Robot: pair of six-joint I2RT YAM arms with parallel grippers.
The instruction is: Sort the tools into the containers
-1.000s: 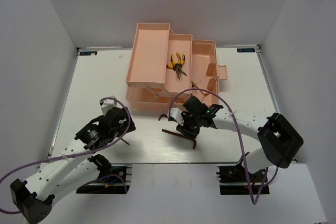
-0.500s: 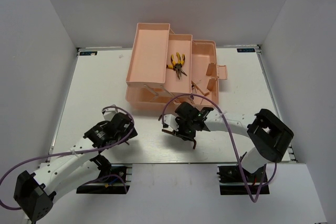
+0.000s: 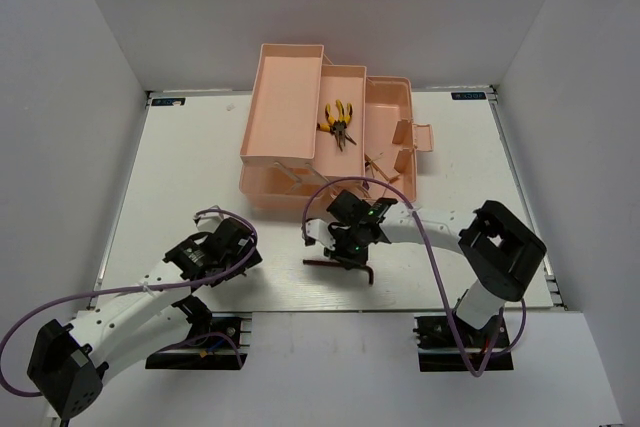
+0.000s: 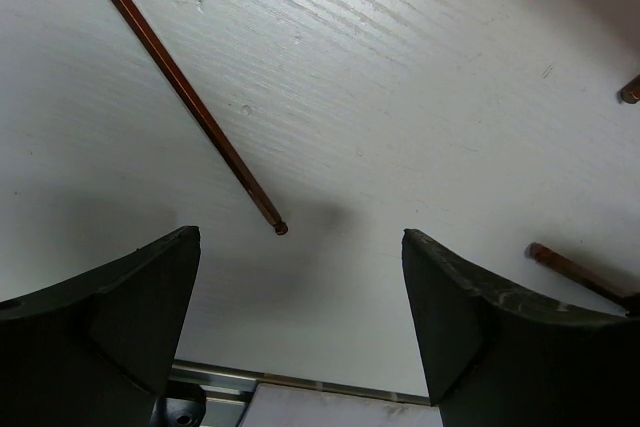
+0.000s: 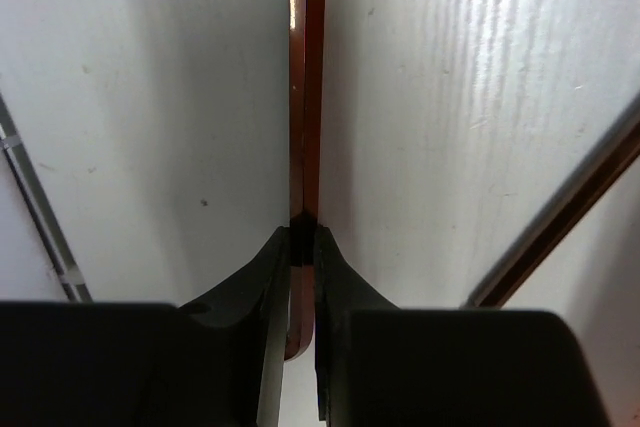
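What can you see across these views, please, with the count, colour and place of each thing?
toolbox: one, salmon-pink, trays folded open, far middle of the table.
pliers: apparently two, yellow-handled, in the toolbox's middle tray.
hex keys: three, dark brown, on the table in front of the toolbox; one pinched by the right claw, one beside it, one by the left claw.
table: one, white.
left claw: one, black, open, over the table.
right claw: one, black, shut on a hex key.
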